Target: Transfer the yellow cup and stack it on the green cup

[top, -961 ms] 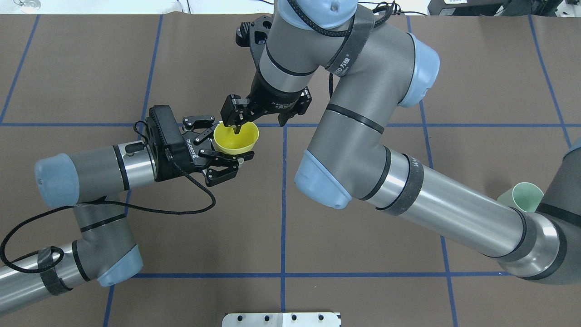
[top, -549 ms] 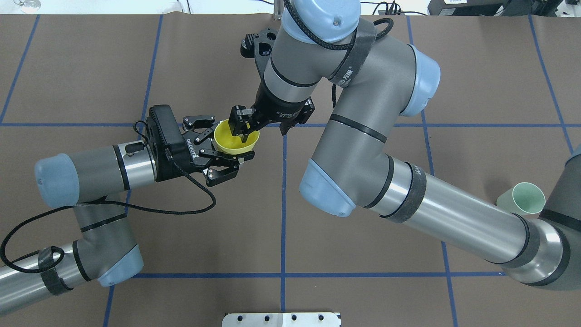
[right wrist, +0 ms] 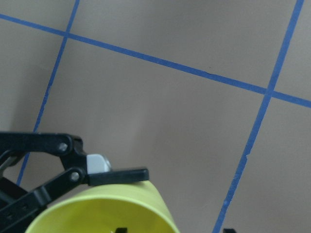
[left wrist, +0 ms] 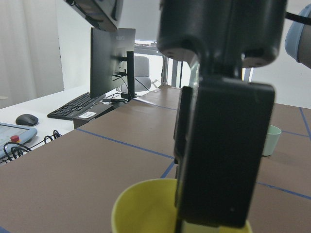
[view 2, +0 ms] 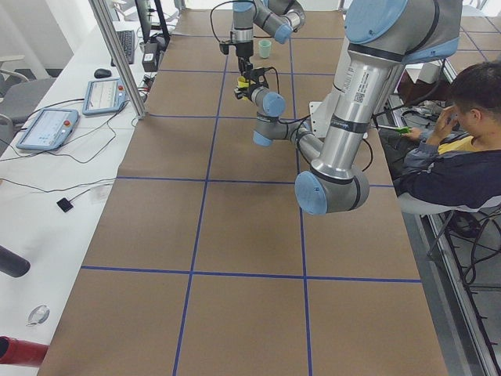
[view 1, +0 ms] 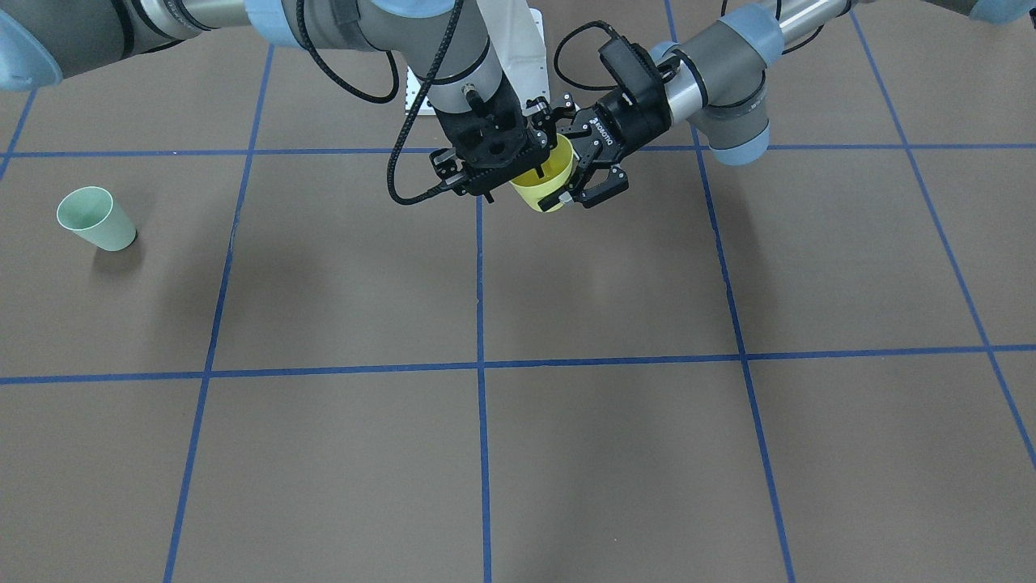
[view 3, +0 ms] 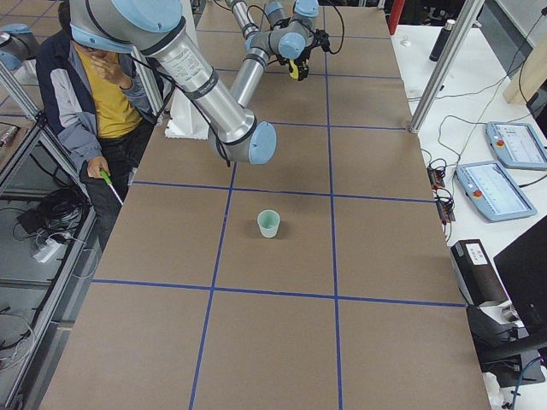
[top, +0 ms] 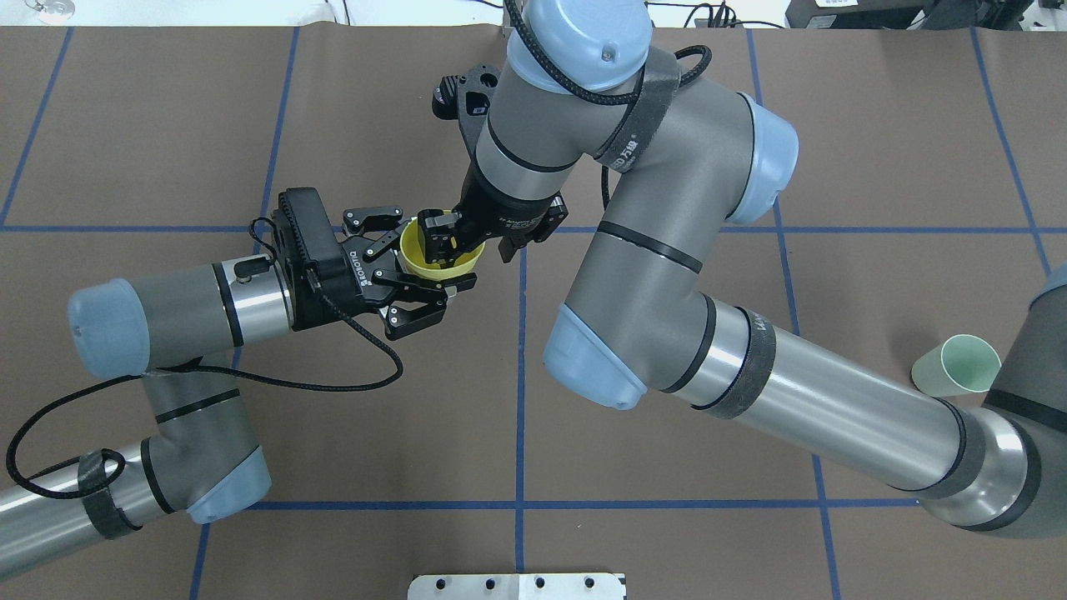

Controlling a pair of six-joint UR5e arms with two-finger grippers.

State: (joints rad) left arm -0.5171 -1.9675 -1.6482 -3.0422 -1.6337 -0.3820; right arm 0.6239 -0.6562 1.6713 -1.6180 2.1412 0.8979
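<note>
The yellow cup [top: 425, 265] hangs upright above the brown table, near the middle, held from the side by my left gripper [top: 438, 260], which is shut on it. My right gripper [top: 473, 243] comes down from above. It is open, with one finger inside the cup and the other outside its wall. In the right wrist view the cup's rim [right wrist: 104, 213] fills the bottom edge. The green cup [top: 959, 367] stands alone on the table far to the right, beside my right arm's elbow, and also shows in the front view [view 1: 93, 219].
A metal plate [top: 517, 586] sits at the table's near edge by my base. A seated operator [view 2: 454, 157] is beside the table. Tablets and a monitor [view 3: 500, 171] stand on a side bench. Blue tape lines grid the brown mat [top: 667, 542].
My right gripper has come lower, and its finger now reaches deeper into the yellow cup. My left gripper, with the cup, has shifted slightly to the right.
</note>
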